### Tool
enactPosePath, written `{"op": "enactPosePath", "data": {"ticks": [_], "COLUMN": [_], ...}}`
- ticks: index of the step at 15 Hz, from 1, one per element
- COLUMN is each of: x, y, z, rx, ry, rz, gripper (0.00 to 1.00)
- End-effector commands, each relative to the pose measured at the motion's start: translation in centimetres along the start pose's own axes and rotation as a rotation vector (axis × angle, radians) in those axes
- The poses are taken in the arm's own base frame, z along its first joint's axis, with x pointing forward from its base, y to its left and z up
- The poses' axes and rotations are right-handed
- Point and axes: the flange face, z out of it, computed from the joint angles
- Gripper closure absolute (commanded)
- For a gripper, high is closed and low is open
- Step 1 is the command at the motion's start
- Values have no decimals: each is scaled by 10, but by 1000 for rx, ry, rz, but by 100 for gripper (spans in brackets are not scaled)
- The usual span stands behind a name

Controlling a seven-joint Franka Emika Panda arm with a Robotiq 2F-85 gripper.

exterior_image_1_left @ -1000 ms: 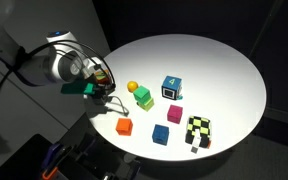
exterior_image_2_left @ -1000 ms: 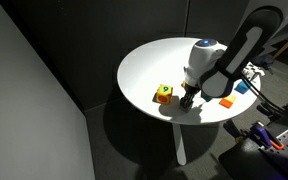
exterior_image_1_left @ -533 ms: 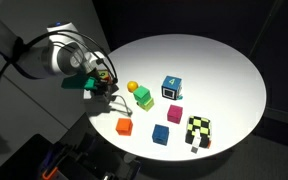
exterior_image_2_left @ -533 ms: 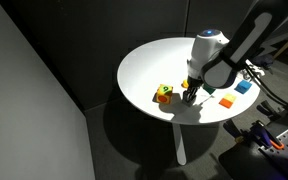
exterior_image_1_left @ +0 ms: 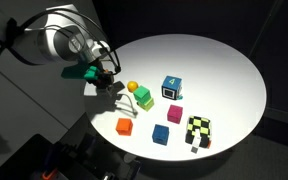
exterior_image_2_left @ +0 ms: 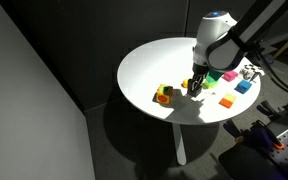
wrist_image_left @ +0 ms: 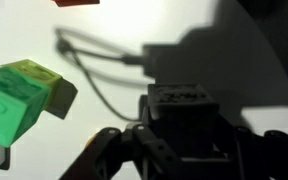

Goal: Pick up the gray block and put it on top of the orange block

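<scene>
In an exterior view: round white surface (exterior_image_1_left: pixel 219 60) under hard light, arm (exterior_image_1_left: pixel 54 45) reaching in over the rim, jaws pointing down and lifted clear, thin shadow lines below. Too dark and small here to tell what sits between the jaws. Spread over the surface: yellow-orange ball (exterior_image_1_left: pixel 132 86) just beside a green block (exterior_image_1_left: pixel 142 97), blue cube with a number (exterior_image_1_left: pixel 171 87) to the right of them, magenta cube (exterior_image_1_left: pixel 174 114), plain blue cube (exterior_image_1_left: pixel 161 134), checkered block (exterior_image_1_left: pixel 198 131). Near the front rim, the orange block (exterior_image_1_left: pixel 124 126), alone, top bare, apart from the jaws.

In an exterior view from another side: arm (exterior_image_2_left: pixel 219 30) coming down from above, jaws hanging over the surface (exterior_image_2_left: pixel 154 60) between the ball and the green block. Shows the gap between jaws and surface more plainly. Fewer cubes readable from this side, and again no clear sight of the grasp.

In the wrist view, the only one to settle the grasp: jaws drawn in narrow on a dark, shadowed cube, the gray block (wrist_image_left: pixel 184 100), held at centre above the white surface. Green block (wrist_image_left: pixel 14 95) large at the left. At the top edge a red-orange sliver (wrist_image_left: pixel 76 3), too cropped to name. Heavy arm shadow across the right side.
</scene>
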Motion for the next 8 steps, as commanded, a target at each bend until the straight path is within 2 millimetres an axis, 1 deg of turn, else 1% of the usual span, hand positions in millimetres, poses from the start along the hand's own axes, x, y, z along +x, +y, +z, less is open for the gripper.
{"op": "enactPosePath", "data": {"ticks": [1,8], "x": [-6,-11], "y": [16,45], "z": [-25,-46], "rx": [-16,-34], "ry": [-17,-35], "rz": [-3,39], "gripper": [69,69]}}
